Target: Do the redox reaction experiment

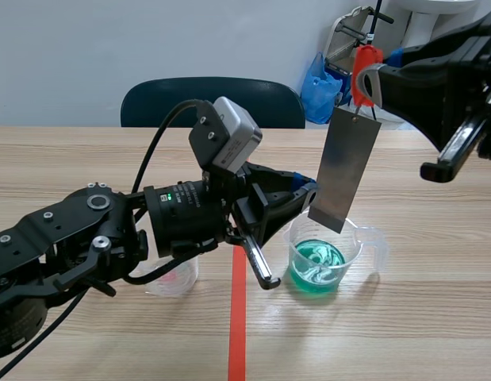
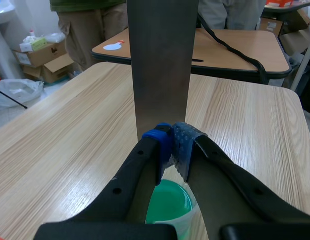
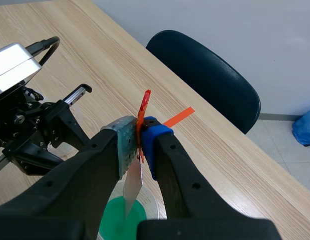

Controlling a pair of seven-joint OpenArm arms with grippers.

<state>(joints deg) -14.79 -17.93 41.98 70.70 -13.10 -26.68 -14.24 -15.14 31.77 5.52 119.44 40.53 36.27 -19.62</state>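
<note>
1. One wooden table (image 1: 435, 317) carries everything, and an orange-red tape line runs down its middle toward the robot.
2. Two black arms work above it. The left gripper (image 2: 172, 145) lies low and reaches in past the tape line. Its fingers are closed, pads together, with nothing between them. The tips sit right up against the lower face of the metal plate (image 1: 347, 167), as if steadying it. Whether they actually press on it I cannot tell.
3. The right gripper (image 3: 139, 145) is raised at the far right and clenched on the clip (image 1: 364, 70), so it carries the plate by that alone.
4. The grey plate hangs slightly tilted, with its lower edge just over the beaker (image 1: 352, 238). It looks not yet dipped, though the right wrist view does not settle this. I judge the step in hand to be the immersion.
5. The clear beaker stands just right of the tape line and holds shallow green liquid (image 1: 316, 262). The next move probably calls for the left arm to draw back while the right arm stays still. The left fingertips should leave the plate and move away to the left without knocking the glass.
6. A small clear cup (image 1: 178, 278) with a pinkish trace sits behind the left arm, left of the tape.
7. The orange-red clip bites the plate's top edge. That hold must not slip during lowering.
</note>
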